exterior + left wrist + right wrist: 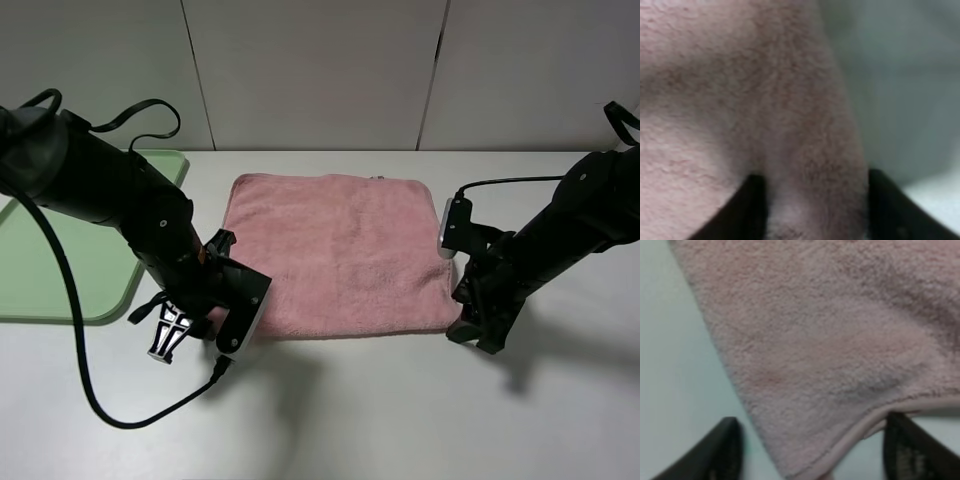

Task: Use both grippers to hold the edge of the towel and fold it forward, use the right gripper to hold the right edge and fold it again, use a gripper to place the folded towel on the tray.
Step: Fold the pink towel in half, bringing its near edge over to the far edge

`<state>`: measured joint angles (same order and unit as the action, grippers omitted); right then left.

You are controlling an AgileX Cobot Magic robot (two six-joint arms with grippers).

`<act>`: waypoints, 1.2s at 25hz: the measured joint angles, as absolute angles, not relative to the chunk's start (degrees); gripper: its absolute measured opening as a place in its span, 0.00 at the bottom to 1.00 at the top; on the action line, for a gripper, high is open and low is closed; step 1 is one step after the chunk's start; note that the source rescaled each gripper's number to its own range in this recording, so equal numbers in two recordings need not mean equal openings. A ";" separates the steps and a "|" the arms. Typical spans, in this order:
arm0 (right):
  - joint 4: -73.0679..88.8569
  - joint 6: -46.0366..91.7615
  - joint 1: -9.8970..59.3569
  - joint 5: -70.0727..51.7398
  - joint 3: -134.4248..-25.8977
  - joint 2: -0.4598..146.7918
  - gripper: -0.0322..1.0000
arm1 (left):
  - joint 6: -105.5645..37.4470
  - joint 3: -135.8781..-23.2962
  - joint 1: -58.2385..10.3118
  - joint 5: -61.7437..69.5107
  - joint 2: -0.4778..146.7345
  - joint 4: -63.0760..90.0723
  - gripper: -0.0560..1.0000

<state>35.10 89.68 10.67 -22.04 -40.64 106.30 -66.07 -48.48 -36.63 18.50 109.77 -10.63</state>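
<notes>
Pink terry cloth, the towel [335, 250], is spread flat in the middle of the white tabletop [400, 420], square to its edges. The light-green tray [60, 260] is set well apart at the left, beside the left arm.

The coming fold is judged to turn on the towel's near hem [350, 333]. It runs left to right, and a tool is placed at each end of it, the left one at the near-left corner and the right one at the near-right corner. The cloth to be covered lies beyond both tools, towards the far side, so the hem would have to be lifted and carried away from the near side, with both ends kept level.

In the left wrist view, a raised ridge of cloth fills the whole gap of the left tool [812, 200], and both black fingers [752, 205] are pressed against it. This is taken as a grip on the towel.

In the right wrist view, the corner with its stitched edge [860, 432] is seen between the fingers [725, 445] of the right tool [812, 440]. Bare tabletop shows between one finger and the cloth, so this tool is spread and nothing is gripped by it yet. A lift is judged premature until the right corner is pinched too.
</notes>
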 joint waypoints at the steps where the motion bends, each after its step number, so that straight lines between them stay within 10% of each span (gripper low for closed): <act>1: 35.10 89.32 10.67 -22.04 -40.64 106.30 0.55 | -66.07 -48.48 -36.63 18.22 109.84 -10.63 0.35; 10: 35.12 85.32 10.67 -24.56 -40.64 106.35 0.04 | -66.07 -48.48 -36.63 17.06 110.22 -10.87 0.06; 30: 31.06 76.78 10.67 -28.74 -40.41 100.29 0.03 | -65.62 -48.53 -36.70 21.92 109.71 -11.27 0.06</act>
<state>31.06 76.78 10.67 -28.74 -40.41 100.29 -65.62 -48.53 -36.70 21.92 109.71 -11.27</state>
